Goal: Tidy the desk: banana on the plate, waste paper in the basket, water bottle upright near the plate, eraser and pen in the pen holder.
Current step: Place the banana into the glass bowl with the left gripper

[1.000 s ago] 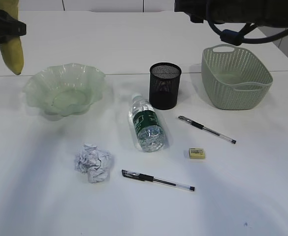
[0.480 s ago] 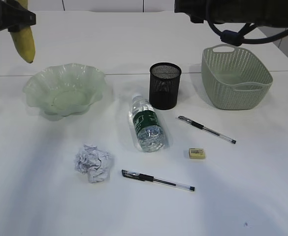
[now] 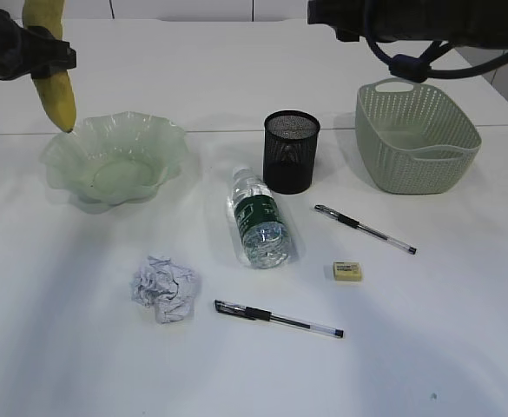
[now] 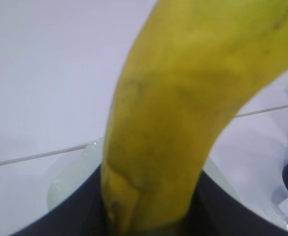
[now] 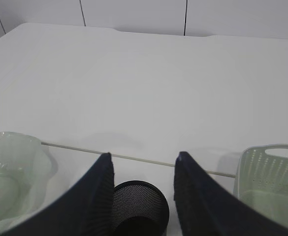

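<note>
While the banana hangs above the plate's left rim, these are the relations that count:

Banana: the banana (image 3: pixel 52 65) is clamped in the left gripper (image 3: pixel 29 54), held up in the air with its long axis near vertical and its tip pointing down.
Plate: the plate (image 3: pixel 160 139), a wavy pale-green glass dish, sits on the table just below and to the right of the tip; the tip is over the back-left rim, not over the hollow.
Coming move: as I judge it, a short shift right and toward the front, then down, would bring the fruit over the hollow before release.
Nearer arm: the left arm is at the plate; the right arm stays high at the back.
Right gripper: the right gripper (image 5: pixel 142 189) holds nothing, jaws partly apart, above the pen holder (image 5: pixel 140 206) with the basket (image 5: pixel 262 169) to its right.
Left wrist view: it shows the banana (image 4: pixel 183 108) filling the frame between dark fingers, with only a sliver of plate (image 4: pixel 77 169) behind; how the tip stands to the rim cannot be read there.
Exterior view: it alone shows tip against rim, though the jaws themselves are hard to make out.
</note>
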Robot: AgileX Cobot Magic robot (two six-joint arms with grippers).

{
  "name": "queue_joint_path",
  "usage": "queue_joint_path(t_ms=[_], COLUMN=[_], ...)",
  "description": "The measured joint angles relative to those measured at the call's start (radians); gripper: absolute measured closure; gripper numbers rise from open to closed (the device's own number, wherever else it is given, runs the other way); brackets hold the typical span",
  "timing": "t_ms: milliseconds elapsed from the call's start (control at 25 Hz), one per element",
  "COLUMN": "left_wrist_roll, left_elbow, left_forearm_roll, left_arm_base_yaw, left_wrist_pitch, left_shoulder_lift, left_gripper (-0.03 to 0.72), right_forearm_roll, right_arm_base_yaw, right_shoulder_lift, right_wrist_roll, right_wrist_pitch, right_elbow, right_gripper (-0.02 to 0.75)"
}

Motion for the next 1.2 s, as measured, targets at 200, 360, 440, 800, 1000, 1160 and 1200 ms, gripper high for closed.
queue_joint_path(t_ms=[200, 360, 440, 800, 1000, 1160, 1200], left_wrist_roll=[-0.004, -0.012, -0.014, -0.033, -0.06, -0.06, -0.06], left_elbow=[0.0, 0.0, 0.0, -0.086, -0.112, -0.118, -0.118], left_forearm_roll=[0.0, 0.0, 0.0, 0.0, 0.0, 0.0, 0.0], left_arm_base_yaw=[0.0, 0.0, 0.0, 0.0, -0.014, -0.025, -0.026], left_wrist_pitch=[0.0, 0.0, 0.0, 0.026, 0.044, 0.046, 0.046], left_shoulder_lift=[0.032, 0.067, 0.077, 0.131, 0.187, 0.221, 0.228], left_gripper=[0.416, 0.416, 0.416, 0.416, 0.416, 0.416, 0.416], right_forearm_roll=[0.0, 0.0, 0.0, 0.0, 0.0, 0.0, 0.0], right_arm_base_yaw=[0.0, 0.0, 0.0, 0.0, 0.0, 0.0, 0.0], right_shoulder_lift=[0.0, 0.0, 0.0, 0.0, 0.0, 0.0, 0.0], right_wrist_roll=[-0.001, -0.002, -0.002, -0.009, -0.029, -0.037, -0.041], right_wrist_pitch=[-0.001, -0.001, -0.001, -0.001, -0.001, -0.001, -0.001], right_elbow=[0.0, 0.0, 0.0, 0.0, 0.0, 0.0, 0.0], right_gripper=[0.432, 0.432, 0.432, 0.433, 0.433, 0.433, 0.433])
